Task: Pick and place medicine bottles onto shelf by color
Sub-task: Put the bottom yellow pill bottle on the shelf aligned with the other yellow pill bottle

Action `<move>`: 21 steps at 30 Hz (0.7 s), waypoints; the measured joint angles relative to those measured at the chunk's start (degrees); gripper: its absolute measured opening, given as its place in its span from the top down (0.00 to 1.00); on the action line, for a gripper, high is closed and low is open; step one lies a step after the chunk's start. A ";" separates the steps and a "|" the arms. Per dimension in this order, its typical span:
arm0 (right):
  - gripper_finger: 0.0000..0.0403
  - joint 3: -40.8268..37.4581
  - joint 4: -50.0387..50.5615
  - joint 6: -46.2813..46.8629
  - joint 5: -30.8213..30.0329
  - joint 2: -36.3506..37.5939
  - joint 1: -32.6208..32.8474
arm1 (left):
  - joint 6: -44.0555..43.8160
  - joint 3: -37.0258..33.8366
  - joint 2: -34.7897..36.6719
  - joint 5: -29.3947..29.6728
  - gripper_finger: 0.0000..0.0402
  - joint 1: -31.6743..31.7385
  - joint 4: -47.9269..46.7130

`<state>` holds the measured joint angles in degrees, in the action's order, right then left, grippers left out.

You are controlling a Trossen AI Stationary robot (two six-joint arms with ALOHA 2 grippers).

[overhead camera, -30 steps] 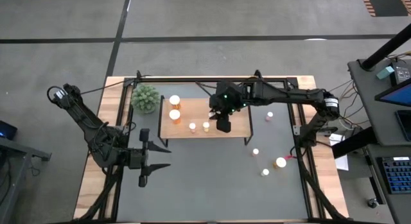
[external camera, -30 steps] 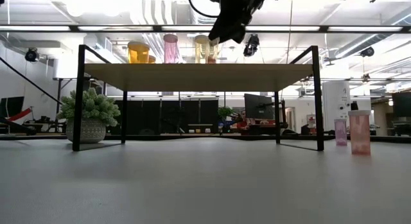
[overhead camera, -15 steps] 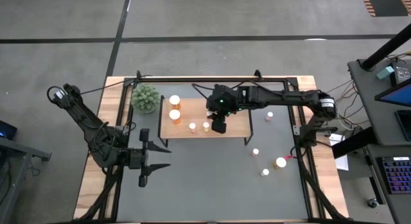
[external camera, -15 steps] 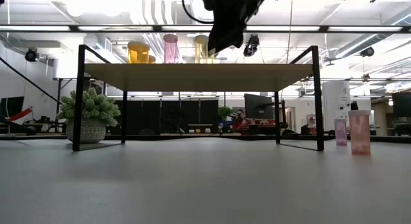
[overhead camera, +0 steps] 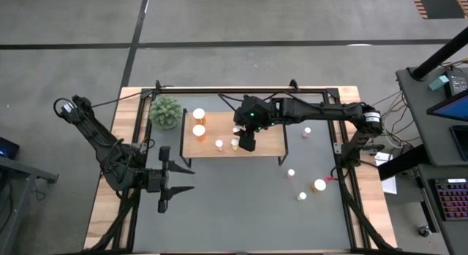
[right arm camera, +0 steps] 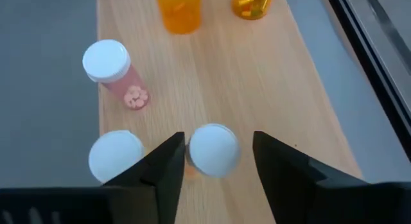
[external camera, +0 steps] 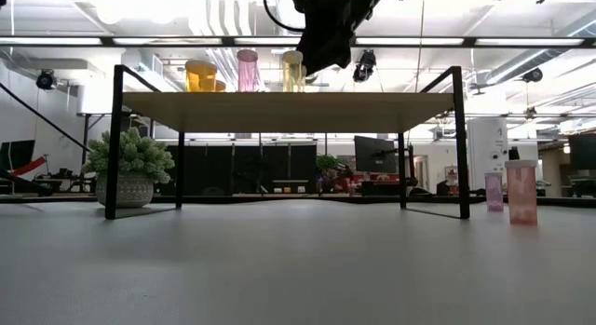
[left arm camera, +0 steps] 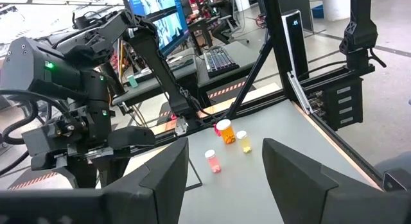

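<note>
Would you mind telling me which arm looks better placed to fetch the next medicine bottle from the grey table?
Probably the right: its gripper hangs open over the light-wood shelf, near the loose white-capped bottles on the table's right. The left gripper waits at the table's left edge, farther away.

White-capped medicine bottles (overhead camera: pixel 199 114) upright on wooden shelf (overhead camera: pixel 270 144); others (overhead camera: pixel 319 185) on table

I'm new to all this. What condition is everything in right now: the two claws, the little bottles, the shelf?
right gripper: open, fingers either side of a white-capped bottle.
white-capped bottle: upright on the shelf.
left gripper: open, empty, waiting over the table, at its left.
orange bottles, pink bottle, yellow bottle: upright, capped, on the shelf.
loose bottles: upright, capped, on the table.
</note>
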<state>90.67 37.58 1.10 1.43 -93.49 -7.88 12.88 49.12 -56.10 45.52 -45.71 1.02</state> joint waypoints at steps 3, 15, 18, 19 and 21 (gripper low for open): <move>0.53 0.62 -0.01 -0.10 0.02 0.00 0.00 | 0.00 0.00 0.00 0.00 0.55 0.00 0.00; 0.54 7.82 11.03 -2.19 -0.15 1.78 0.00 | -0.11 0.00 0.00 -0.02 0.55 0.00 0.00; 0.57 6.36 12.84 -2.19 -0.13 1.99 0.00 | -0.15 0.00 0.00 -0.02 0.55 -0.02 0.00; 0.58 5.66 13.26 -2.10 -0.13 2.01 0.00 | -0.15 0.00 0.00 -0.02 0.55 -0.02 0.00; 0.62 3.85 13.20 -1.52 -0.11 2.01 0.02 | -0.17 0.00 0.00 -0.02 0.55 -0.02 0.00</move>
<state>94.52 50.78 -0.42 1.32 -91.49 -7.86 12.71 49.12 -56.10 45.50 -45.74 1.02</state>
